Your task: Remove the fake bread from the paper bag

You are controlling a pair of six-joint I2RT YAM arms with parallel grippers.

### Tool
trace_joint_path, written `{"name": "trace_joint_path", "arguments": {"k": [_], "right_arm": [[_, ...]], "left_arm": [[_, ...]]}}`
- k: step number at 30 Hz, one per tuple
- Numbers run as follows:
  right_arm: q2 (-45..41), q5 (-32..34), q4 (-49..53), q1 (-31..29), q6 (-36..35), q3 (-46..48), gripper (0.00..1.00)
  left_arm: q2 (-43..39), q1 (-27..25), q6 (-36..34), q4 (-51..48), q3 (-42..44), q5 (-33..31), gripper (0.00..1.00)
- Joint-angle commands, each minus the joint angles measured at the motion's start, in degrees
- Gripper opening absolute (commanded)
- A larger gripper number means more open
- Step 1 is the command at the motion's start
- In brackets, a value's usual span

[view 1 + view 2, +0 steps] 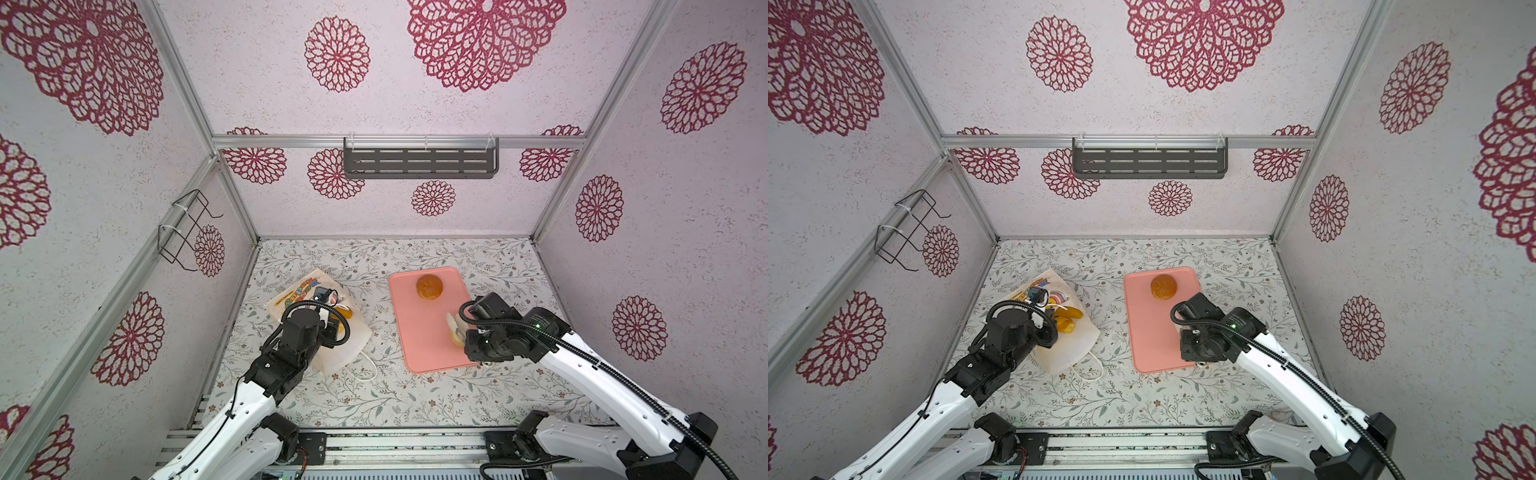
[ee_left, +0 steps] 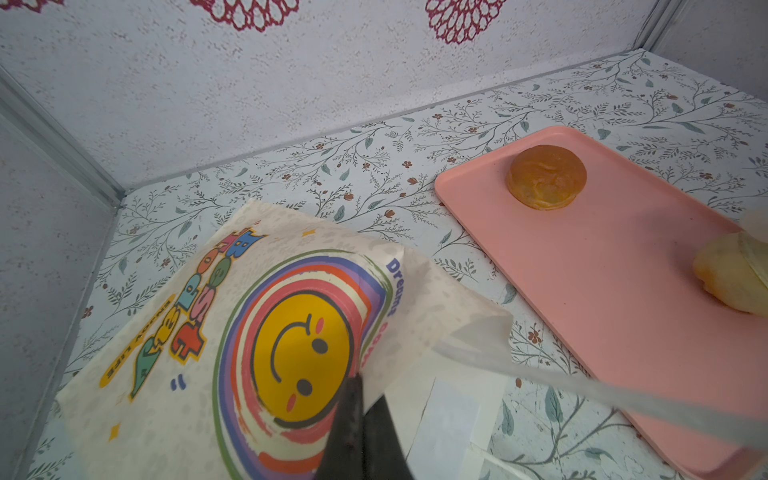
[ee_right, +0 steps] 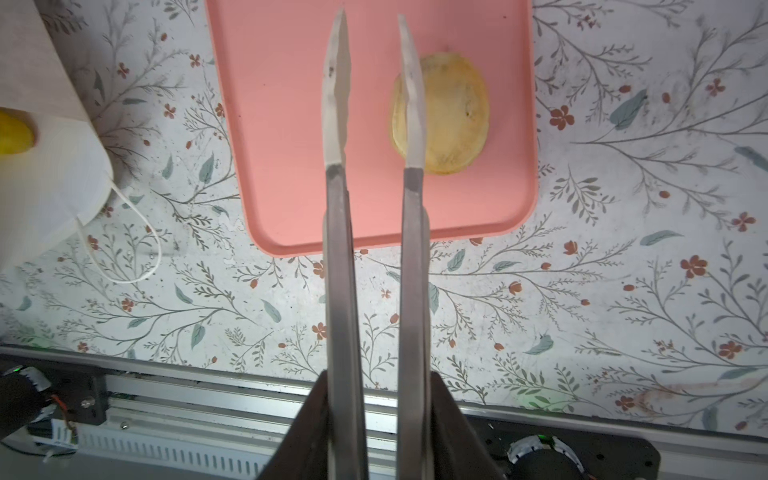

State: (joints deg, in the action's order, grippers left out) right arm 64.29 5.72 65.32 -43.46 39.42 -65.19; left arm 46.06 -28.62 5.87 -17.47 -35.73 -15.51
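In both top views the paper bag [image 1: 353, 345] sits on the left of the flowered tabletop [image 1: 374, 399], with golden pieces of fake bread [image 1: 1066, 322] showing in its opening. The pink tray [image 1: 411, 349] lies just to its right, not touching it, and a brown bun [image 1: 430, 286] rests at the tray's far end. In the left wrist view the left pincer [image 2: 355, 384] is clamped tight on the edge of the bag's printed face, beside the smiley. A pale bun [image 2: 731, 274] lies on the tray, well apart from the brown one. In the right wrist view the right pincer [image 3: 371, 20] hangs over the tray, its fingers a little apart and gripping nothing. The pale bun lies partly behind one finger.
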Motion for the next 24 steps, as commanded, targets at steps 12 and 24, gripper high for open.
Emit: {"name": "trace_joint_path", "arguments": {"k": [12, 24], "right_arm": [[8.7, 12.1, 7.5, -9.3, 7.2, -6.0, 0.40], [17.7, 15.5, 11.0, -12.1, 8.1, -8.0, 0.41]], "left_arm": [[-1.3, -0.3, 0.5, 0.7, -1.8, 0.0, 0.00], [-1.9, -0.3, 0.5, 0.8, -1.7, -0.3, 0.00]]}}
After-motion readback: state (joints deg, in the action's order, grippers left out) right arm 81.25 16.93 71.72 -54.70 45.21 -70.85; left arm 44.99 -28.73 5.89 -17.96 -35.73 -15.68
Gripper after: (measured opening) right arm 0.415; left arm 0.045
